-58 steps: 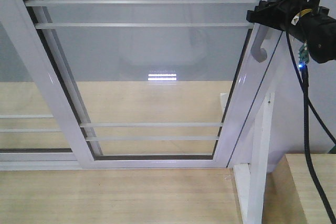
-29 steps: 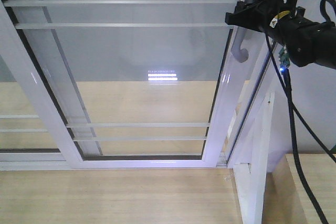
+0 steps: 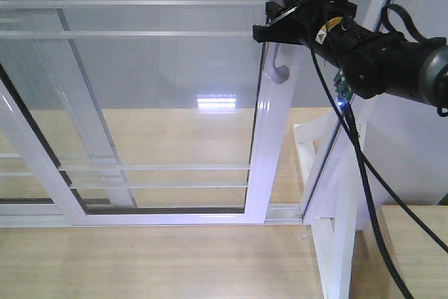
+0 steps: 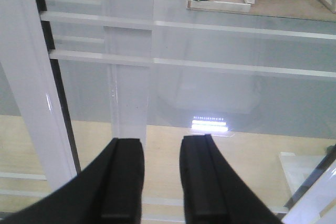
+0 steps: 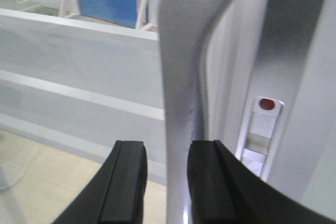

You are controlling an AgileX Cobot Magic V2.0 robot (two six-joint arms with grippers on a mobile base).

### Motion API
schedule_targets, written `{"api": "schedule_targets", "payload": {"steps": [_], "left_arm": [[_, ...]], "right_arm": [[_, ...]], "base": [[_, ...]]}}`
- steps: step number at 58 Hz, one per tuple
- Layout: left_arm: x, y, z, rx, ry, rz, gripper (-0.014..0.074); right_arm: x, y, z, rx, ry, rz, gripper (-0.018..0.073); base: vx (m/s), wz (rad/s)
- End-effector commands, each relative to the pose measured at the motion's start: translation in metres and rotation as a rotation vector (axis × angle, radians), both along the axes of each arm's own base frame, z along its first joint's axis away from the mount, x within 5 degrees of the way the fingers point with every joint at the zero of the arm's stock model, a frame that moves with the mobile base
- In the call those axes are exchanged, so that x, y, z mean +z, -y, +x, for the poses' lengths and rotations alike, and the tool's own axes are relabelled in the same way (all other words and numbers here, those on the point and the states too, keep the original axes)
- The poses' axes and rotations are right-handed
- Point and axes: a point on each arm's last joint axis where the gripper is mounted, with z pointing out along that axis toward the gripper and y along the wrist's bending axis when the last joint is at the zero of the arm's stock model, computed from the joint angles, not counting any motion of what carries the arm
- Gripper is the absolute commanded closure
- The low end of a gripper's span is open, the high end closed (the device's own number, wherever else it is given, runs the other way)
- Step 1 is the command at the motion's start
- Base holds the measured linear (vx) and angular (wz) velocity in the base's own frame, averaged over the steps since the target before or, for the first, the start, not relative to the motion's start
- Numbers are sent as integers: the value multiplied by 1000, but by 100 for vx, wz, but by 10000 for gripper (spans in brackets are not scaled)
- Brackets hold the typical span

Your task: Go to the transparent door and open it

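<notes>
Left gripper (image 4: pixel 161 142): fingers narrowly parted, nothing held, glass faced. Right gripper (image 5: pixel 168 148): fingers narrowly parted, curved handle (image 5: pixel 181 77) received between them; whether it is clamped cannot be told. Transparent door (image 3: pixel 269 166): positioned left of door post (image 3: pixel 325 173), separated from it by a gap.

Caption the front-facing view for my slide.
Right gripper at the curved handle of the transparent door, a gap showing between it and the white post.
</notes>
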Motion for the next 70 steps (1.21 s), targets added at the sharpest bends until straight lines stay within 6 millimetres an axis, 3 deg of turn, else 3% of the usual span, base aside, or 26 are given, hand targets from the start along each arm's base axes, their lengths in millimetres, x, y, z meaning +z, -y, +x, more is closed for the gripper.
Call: {"api": "schedule_targets", "payload": {"steps": [1, 13, 24, 38, 44, 51, 57, 70], "left_arm": [[18, 0, 2, 5, 113, -17, 265], [18, 0, 2, 5, 113, -17, 265], [21, 4, 3, -20, 144, 0, 272], [24, 28, 2, -147, 183, -2, 272], [24, 36, 1, -194, 183, -5, 272], [19, 45, 8, -233, 172, -6, 272], [9, 56, 19, -278, 145, 17, 272], [-17, 93, 62, -376, 275, 46, 271]], "right_arm": [[43, -12, -10, 46, 163, 60, 276], [54, -19, -31, 57, 30, 3, 278], [86, 1, -62, -11, -123, 29, 278], [127, 26, -111, -11, -57, -102, 278], [116, 37, -137, -5, -44, -102, 278], [79, 52, -172, -17, -137, -74, 278], [59, 65, -199, -32, -176, -41, 278], [50, 86, -244, -50, -152, -7, 276]], "base": [[0, 0], [0, 0], [0, 0], [0, 0], [0, 0], [0, 0], [0, 0], [0, 0]]}}
